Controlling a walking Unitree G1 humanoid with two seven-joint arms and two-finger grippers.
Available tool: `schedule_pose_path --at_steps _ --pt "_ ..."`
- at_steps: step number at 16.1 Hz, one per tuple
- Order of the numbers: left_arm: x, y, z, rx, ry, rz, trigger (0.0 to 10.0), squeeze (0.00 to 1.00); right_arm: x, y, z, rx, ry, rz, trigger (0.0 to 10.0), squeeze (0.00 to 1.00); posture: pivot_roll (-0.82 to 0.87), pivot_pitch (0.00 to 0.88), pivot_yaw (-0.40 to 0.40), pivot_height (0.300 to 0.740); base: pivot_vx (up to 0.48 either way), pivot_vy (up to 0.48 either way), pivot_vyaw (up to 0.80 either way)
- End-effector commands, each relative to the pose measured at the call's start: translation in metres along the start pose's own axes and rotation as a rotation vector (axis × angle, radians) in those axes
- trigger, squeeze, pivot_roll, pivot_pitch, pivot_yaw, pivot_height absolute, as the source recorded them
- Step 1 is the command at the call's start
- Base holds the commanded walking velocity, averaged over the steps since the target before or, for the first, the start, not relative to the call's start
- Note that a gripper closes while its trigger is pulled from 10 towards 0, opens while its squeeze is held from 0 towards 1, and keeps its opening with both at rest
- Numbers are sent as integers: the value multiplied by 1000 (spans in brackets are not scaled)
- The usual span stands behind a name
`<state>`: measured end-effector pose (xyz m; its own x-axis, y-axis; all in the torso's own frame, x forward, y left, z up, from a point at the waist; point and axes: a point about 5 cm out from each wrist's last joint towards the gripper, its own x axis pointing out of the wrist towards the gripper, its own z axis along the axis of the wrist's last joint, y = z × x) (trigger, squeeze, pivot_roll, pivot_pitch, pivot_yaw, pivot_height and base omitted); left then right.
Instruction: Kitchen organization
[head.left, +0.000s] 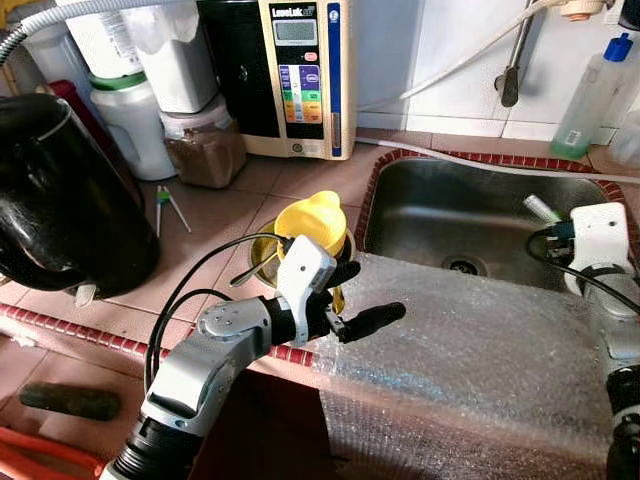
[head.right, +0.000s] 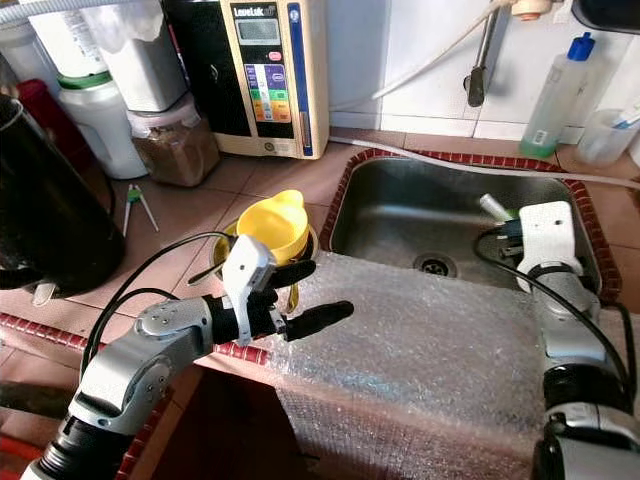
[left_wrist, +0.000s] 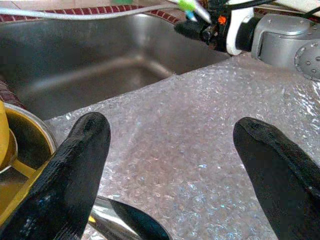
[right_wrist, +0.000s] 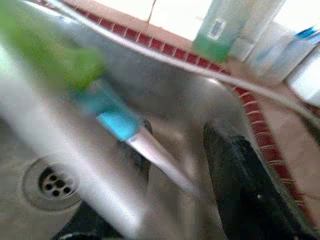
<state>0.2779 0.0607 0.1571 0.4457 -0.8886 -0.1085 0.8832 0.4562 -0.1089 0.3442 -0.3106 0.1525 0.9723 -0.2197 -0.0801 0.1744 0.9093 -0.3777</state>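
My left gripper (head.left: 375, 290) hovers open over the near-left corner of a bubble-wrap sheet (head.left: 470, 340) draped across the sink's front edge. Its fingers (left_wrist: 75, 165) are spread wide with nothing between them. Just behind it, a yellow funnel-shaped cup (head.left: 312, 222) sits in a metal bowl (head.left: 262, 262) on the tiled counter. My right gripper (head.right: 503, 230) is above the steel sink (head.left: 440, 200), near its right side. It is shut on a slim utensil (right_wrist: 125, 127) with a green and teal handle and a silver tip, which points toward the back wall.
A black kettle (head.left: 60, 200) stands at the left, with jars (head.left: 205, 145) and a water ioniser (head.left: 300, 75) behind. A green-handled tool (head.left: 165, 205) lies on the tiles. A tap (head.left: 515, 60) and a blue-capped bottle (head.left: 595, 95) are behind the sink. The drain (head.left: 465, 265) is uncovered.
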Motion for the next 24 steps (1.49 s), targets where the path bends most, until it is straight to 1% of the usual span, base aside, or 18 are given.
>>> schedule_pose_path --at_steps 1,2,5,7,8,9,12,14,15,16,17,18,19,21,22,23,24 --pt "-2 -1 3 22 7 -2 10000 0 4 2 6 11 -11 33 10000 1000 -8 49 72 740 0 0 0" --pt "-2 -1 3 21 9 1 10000 0 5 4 6 11 -5 52 10000 1000 -8 49 71 740 0 0 0" --pt "-2 -1 2 17 14 2 10000 0 7 9 11 46 -30 81 10000 1000 -10 49 71 740 0 0 0" --pt "-1 -2 2 15 16 -5 10000 0 7 11 10 61 -24 110 10000 1000 -15 47 74 740 0 0 0" --pt "0 -2 2 14 13 -5 10000 0 7 12 9 50 -18 118 10000 1000 -20 47 75 740 0 0 0" --pt "1 -2 3 13 8 -3 10000 0 6 12 7 63 1 120 10000 1000 -20 47 75 740 0 0 0" --pt "3 -2 3 12 7 -2 10000 0 5 7 4 93 4 109 10000 1000 -28 45 75 740 0 0 0" --pt "3 -4 1 11 8 -8 10000 0 5 0 5 97 8 82 10000 1000 -29 44 77 740 0 0 0" --pt "3 -3 1 10 6 -7 10000 0 4 0 5 87 19 97 10000 1000 -29 44 78 740 0 0 0" --pt "3 0 2 19 -3 16 10000 0 4 -4 8 84 9 66 10000 1000 -29 44 78 740 0 0 0" --pt "3 2 3 23 -8 27 10000 0 4 -1 7 76 25 103 10000 1000 -29 44 78 740 0 0 0" --pt "4 4 3 22 -15 43 10000 0 4 3 6 29 46 141 10000 1000 -33 44 78 740 0 0 0" --pt "5 3 3 16 -14 43 10000 0 6 0 9 64 41 116 10000 1000 -35 43 76 740 0 0 0" --pt "5 1 1 18 -10 35 10000 0 6 0 8 63 61 134 10000 1000 -36 43 73 740 0 0 0" --pt "5 0 0 19 -6 33 10000 0 6 2 5 68 88 156 10000 1000 -36 42 71 740 0 0 0" --pt "5 0 0 19 -2 32 10000 0 5 3 2 54 109 162 10000 1000 -37 42 71 740 0 0 0" --pt "5 -1 -1 21 0 30 10000 0 6 -5 2 52 115 89 10000 1000 -34 42 70 740 0 0 0"
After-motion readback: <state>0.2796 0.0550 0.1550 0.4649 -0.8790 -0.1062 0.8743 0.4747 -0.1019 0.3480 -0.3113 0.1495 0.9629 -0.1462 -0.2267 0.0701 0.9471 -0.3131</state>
